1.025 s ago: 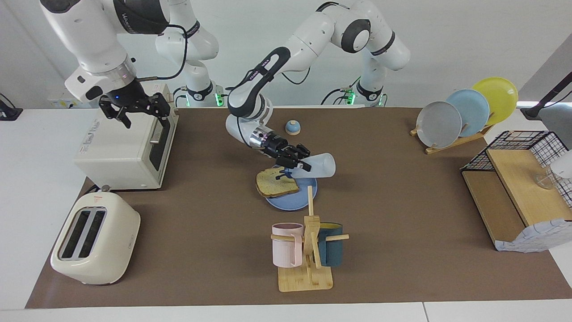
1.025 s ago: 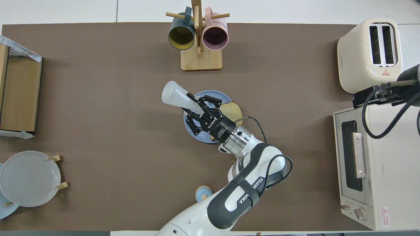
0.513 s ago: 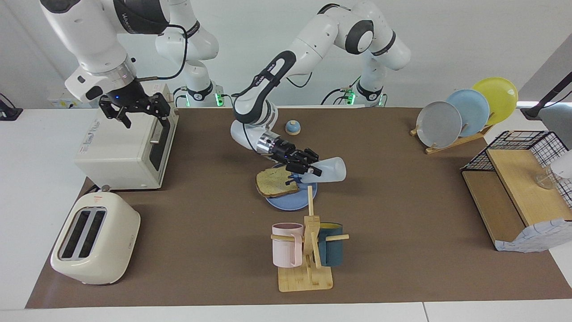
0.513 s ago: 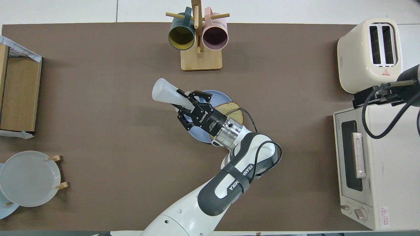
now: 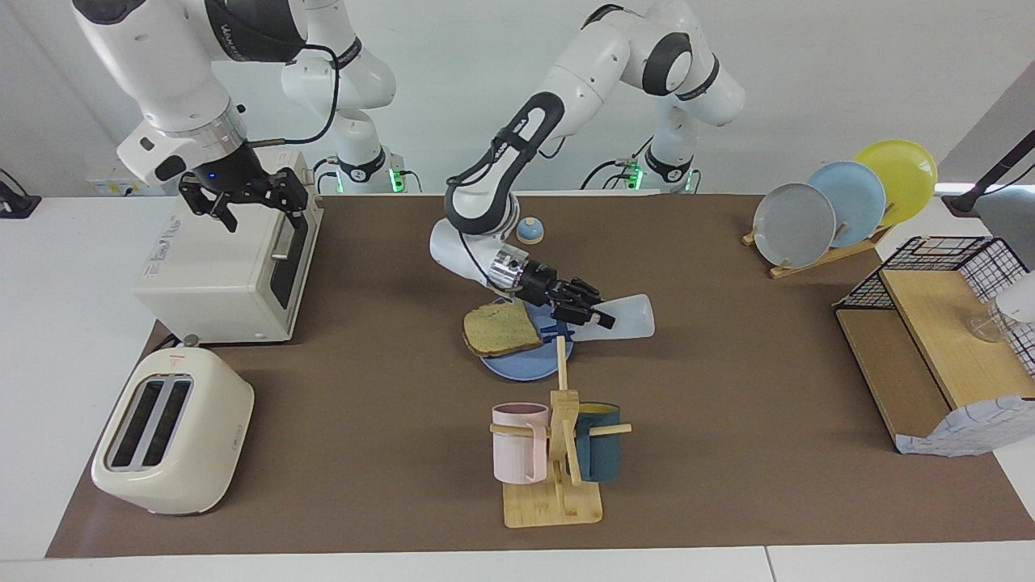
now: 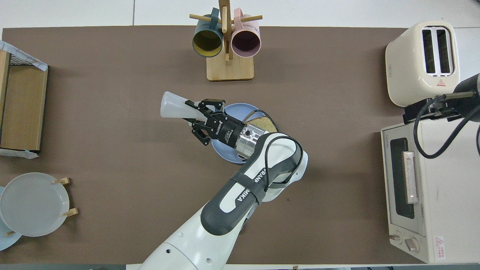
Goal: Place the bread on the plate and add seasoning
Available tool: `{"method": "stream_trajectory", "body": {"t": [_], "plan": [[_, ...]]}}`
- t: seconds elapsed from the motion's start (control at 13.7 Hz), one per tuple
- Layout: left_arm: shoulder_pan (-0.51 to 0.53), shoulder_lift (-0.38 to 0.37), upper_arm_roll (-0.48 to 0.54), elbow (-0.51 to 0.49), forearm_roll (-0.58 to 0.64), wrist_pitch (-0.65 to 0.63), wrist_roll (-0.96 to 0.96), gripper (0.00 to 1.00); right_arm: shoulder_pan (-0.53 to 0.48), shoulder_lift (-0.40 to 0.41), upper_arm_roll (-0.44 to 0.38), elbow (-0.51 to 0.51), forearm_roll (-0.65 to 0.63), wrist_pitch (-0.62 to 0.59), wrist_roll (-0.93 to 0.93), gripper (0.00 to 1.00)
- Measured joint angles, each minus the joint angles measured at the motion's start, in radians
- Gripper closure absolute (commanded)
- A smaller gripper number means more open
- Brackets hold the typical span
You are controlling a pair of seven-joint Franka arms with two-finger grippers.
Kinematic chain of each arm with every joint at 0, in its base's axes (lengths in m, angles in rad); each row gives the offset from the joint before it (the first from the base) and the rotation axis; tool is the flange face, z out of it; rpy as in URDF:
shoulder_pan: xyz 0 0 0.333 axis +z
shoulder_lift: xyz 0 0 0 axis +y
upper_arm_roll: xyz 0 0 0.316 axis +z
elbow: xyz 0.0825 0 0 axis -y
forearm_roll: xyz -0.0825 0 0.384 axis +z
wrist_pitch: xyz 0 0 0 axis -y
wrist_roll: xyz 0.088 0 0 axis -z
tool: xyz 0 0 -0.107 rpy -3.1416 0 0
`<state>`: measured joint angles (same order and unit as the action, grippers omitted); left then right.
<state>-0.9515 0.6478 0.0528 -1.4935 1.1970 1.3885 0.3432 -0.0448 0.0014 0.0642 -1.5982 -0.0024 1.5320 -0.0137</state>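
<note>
While my left tool (image 5: 597, 317) clamps the seasoning (image 5: 627, 316) mid-frame beside the plate (image 5: 525, 365), my right tool (image 5: 242, 194) waits upper left, fingers apart.

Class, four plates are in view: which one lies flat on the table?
The medium-blue plate under the bread lies flat; the grey, light-blue and yellow plates stand upright in the wooden rack.
</note>
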Motion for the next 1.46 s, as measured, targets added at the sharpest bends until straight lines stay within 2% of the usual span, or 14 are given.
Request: {"method": "stream_trajectory", "body": {"t": [0.15, 0.37, 0.59, 0.81, 1.1, 1.25, 1.46], "plan": [[0.058, -0.128, 0.002, 0.003, -0.151, 0.060, -0.010, 1.00, 0.000, 0.000, 0.000, 0.000, 0.000, 0.000, 0.000, 0.00], [0.192, -0.319, 0.009, 0.002, -0.472, 0.208, -0.080, 1.00, 0.000, 0.000, 0.000, 0.000, 0.000, 0.000, 0.000, 0.00], [0.366, -0.440, 0.010, -0.013, -0.751, 0.372, -0.123, 1.00, 0.000, 0.000, 0.000, 0.000, 0.000, 0.000, 0.000, 0.00], [0.469, -0.462, 0.009, -0.068, -0.927, 0.621, -0.256, 1.00, 0.000, 0.000, 0.000, 0.000, 0.000, 0.000, 0.000, 0.00], [0.550, -0.461, 0.008, -0.292, -0.993, 1.143, -0.476, 1.00, 0.000, 0.000, 0.000, 0.000, 0.000, 0.000, 0.000, 0.00], [0.576, -0.446, 0.007, -0.359, -0.994, 1.303, -0.528, 1.00, 0.000, 0.000, 0.000, 0.000, 0.000, -0.002, 0.000, 0.00], [0.607, -0.384, 0.007, -0.383, -0.994, 1.449, -0.539, 1.00, 0.000, 0.000, 0.000, 0.000, 0.000, -0.003, 0.000, 0.00]]}}
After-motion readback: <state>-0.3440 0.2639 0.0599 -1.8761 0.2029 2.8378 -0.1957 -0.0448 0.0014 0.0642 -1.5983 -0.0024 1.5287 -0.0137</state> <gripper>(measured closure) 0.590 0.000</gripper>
